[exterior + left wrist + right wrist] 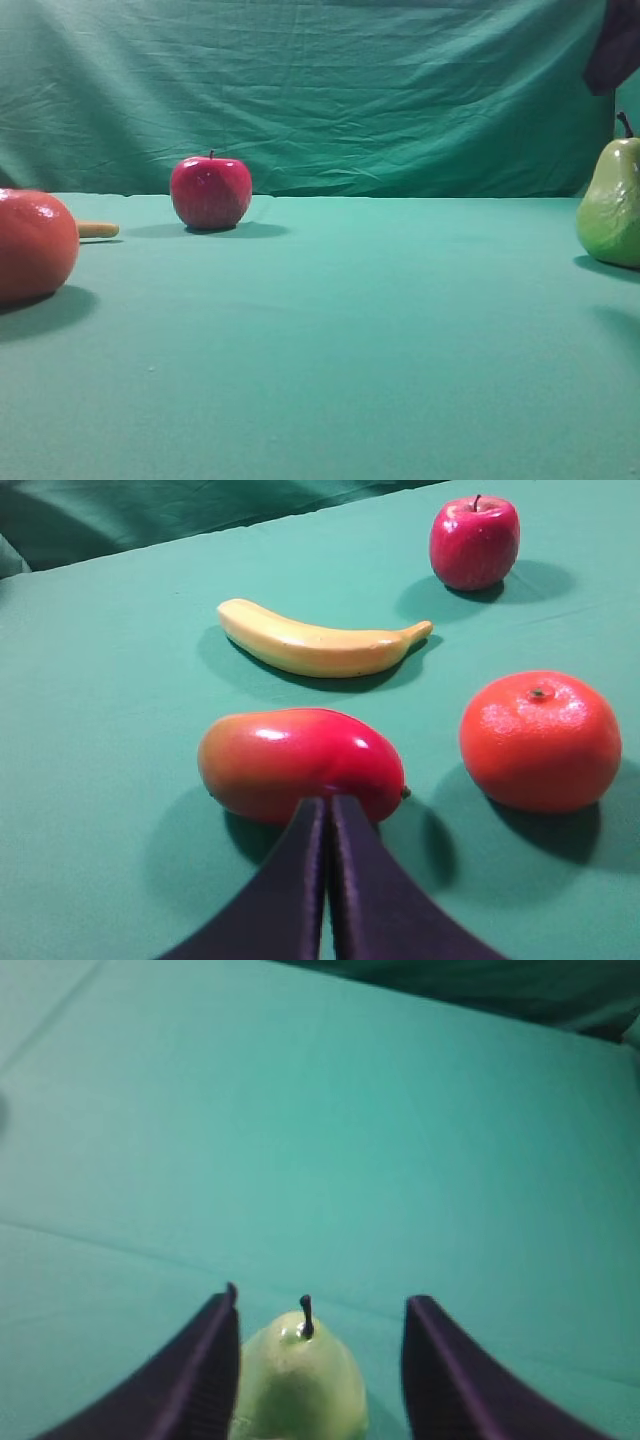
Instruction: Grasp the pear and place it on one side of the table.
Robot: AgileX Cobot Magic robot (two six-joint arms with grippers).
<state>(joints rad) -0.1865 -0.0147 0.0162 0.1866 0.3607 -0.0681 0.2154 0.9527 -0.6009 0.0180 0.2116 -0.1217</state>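
Exterior high view: the table (330,340) has a smooth teal-green cover, with a wrinkled green cloth backdrop (300,90) behind it. The pear (610,200) stands upright at the far right edge of the frame, partly cut off, dark stem up. A dark piece of the right arm (612,45) hangs in the top right corner, above the pear; no claw visible here. A red apple (210,192) sits left of centre near the backdrop. A big orange-red round fruit (35,245) is at the left edge, cut off, with a yellow tip of something (97,229) poking out from behind it.

Left wrist view: the left claw (328,810) has its fingers pressed together, nothing between them, just in front of a red-yellow mango (300,763). A banana (320,642) lies beyond the mango, the apple (474,542) further back on the right, and the round orange fruit (540,740) to the right of the mango. All well apart from each other.

Right wrist view: the right claw (320,1305) is spread apart around the top of the pear (298,1385), one finger (205,1360) on each side. The left finger is just beside or touching the pear, cannot tell which; the right finger clearly has a gap. The pear stands upright on the table (320,1140), stem (306,1315) between the fingers.
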